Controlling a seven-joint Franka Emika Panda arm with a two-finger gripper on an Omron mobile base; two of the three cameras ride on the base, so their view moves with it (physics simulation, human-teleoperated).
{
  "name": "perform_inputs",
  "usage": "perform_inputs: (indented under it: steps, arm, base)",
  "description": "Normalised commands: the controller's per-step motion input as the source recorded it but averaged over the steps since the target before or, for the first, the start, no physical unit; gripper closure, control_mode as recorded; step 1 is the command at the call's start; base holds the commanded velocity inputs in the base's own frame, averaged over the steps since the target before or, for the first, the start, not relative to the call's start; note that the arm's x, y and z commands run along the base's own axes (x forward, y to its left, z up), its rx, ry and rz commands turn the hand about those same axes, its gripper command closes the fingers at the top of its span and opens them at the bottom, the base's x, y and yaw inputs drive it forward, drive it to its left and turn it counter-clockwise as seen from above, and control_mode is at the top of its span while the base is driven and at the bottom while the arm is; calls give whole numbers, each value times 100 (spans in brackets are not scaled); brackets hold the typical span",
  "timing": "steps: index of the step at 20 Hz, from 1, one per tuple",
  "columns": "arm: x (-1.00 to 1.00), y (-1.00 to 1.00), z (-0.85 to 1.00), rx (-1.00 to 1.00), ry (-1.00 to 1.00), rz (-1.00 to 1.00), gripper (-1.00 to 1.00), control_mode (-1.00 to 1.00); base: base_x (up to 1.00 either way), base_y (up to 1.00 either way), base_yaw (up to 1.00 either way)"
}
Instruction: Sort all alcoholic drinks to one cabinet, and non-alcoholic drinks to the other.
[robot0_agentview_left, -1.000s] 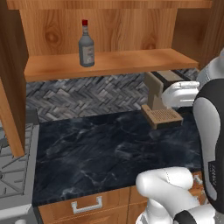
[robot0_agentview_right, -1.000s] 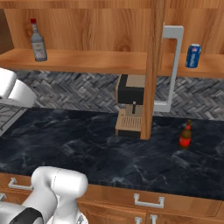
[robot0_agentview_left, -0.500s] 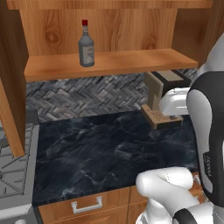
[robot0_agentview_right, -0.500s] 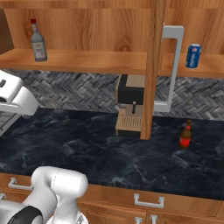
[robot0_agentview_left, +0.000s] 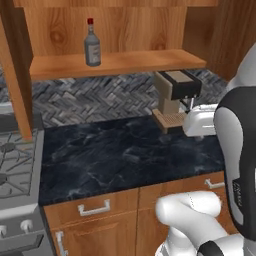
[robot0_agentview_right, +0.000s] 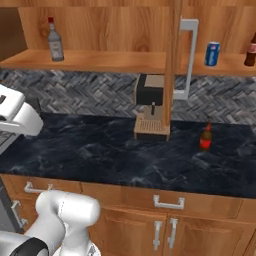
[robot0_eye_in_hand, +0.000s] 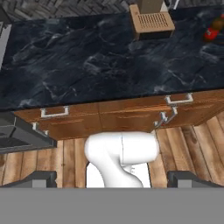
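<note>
My gripper (robot0_eye_in_hand: 112, 177) is spread wide, holding nothing; the clear red-capped liquor bottle (robot0_agentview_right: 55, 41) stands on the left shelf, the brown red-labelled beer bottle (robot0_agentview_right: 205, 137) on the counter

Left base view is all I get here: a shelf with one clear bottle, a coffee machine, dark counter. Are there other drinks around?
Observer: Yes. In the right base view a blue soda can stands on the shelf beyond the open cabinet door.
Operator: Anything else up there?
Observer: A dark cola bottle stands right of the can, at the picture's edge.
Operator: And on the counter?
Observer: A brown beer bottle stands upright, right of the coffee machine.
</note>
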Motion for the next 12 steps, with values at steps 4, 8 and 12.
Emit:
perform_inputs:
  steps: [4, 8, 12]
  arm:
    - [0, 0, 0, 0, 0, 0, -100, 100]
    - [0, 0, 0, 0, 0, 0, -100, 100]
    - [0, 0, 0, 0, 0, 0, -100, 100]
  base:
    - [-82, -44, -7]
    - [-13, -77, -4]
    - [0, -84, -3]
